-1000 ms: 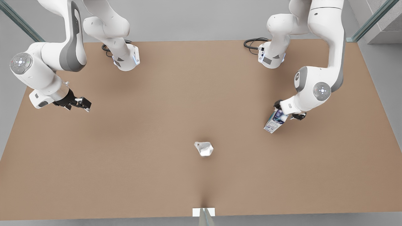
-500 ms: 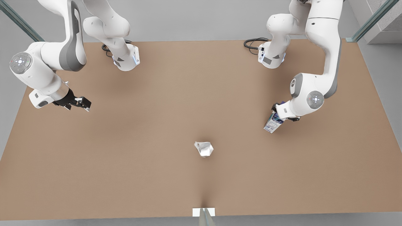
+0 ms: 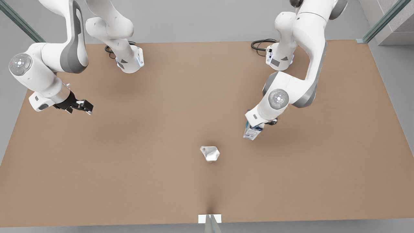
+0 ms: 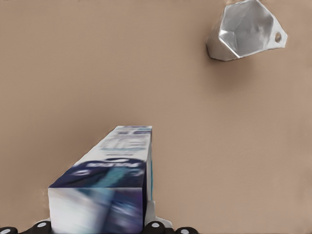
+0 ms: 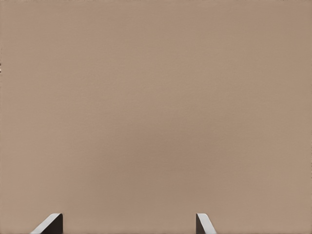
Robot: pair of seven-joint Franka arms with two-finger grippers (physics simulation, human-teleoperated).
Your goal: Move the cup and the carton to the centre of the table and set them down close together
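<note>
The carton (image 3: 252,132), dark blue and purple with a white lower end, hangs tilted just above the brown table (image 3: 129,168), with my left gripper (image 3: 259,124) shut on its upper end. In the left wrist view the carton (image 4: 113,178) runs out from the fingers, and the cup (image 4: 246,30) stands beyond it. The pale translucent cup (image 3: 210,153) stands by itself near the table's middle, to the front view's left of the carton and a little nearer the front edge. At the front view's far left my right gripper (image 3: 83,107) waits, open (image 5: 128,218) over bare table.
Both arm bases (image 3: 129,61) (image 3: 279,58) stand at the back edge with black cables beside them. A small white bracket (image 3: 209,218) sits at the middle of the front edge. Metal posts (image 3: 381,21) rise at the back corners.
My left gripper has carried the carton toward the front view's left, closer to the cup. The cup and the right arm have stayed where they were.
</note>
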